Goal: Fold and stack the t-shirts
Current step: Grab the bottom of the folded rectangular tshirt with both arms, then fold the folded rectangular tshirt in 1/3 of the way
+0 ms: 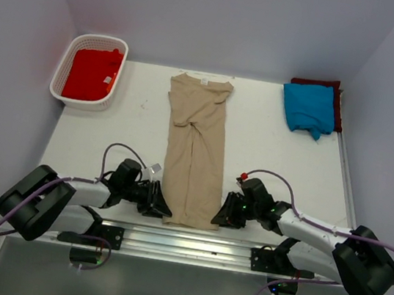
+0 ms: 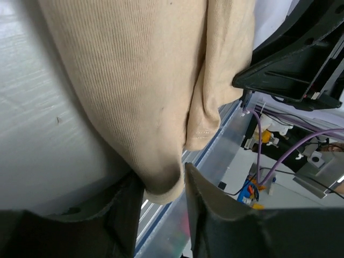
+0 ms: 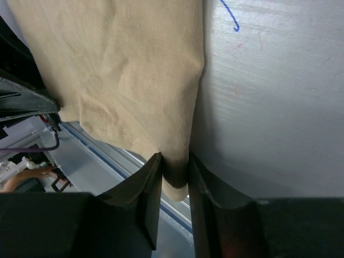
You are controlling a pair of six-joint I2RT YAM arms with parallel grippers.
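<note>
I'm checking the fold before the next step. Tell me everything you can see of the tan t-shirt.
The tan t-shirt is soft, finely ribbed cloth, folded lengthwise into a long narrow strip with the sleeves tucked in. It lies flat on the white table, collar at the far end, hem at the near edge. The left gripper and the right gripper each pinch a near hem corner; nothing else touches it.

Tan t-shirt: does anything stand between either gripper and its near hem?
Nothing visible does. The left gripper and right gripper each have a near hem corner of the tan t-shirt pinched between their fingers.
</note>
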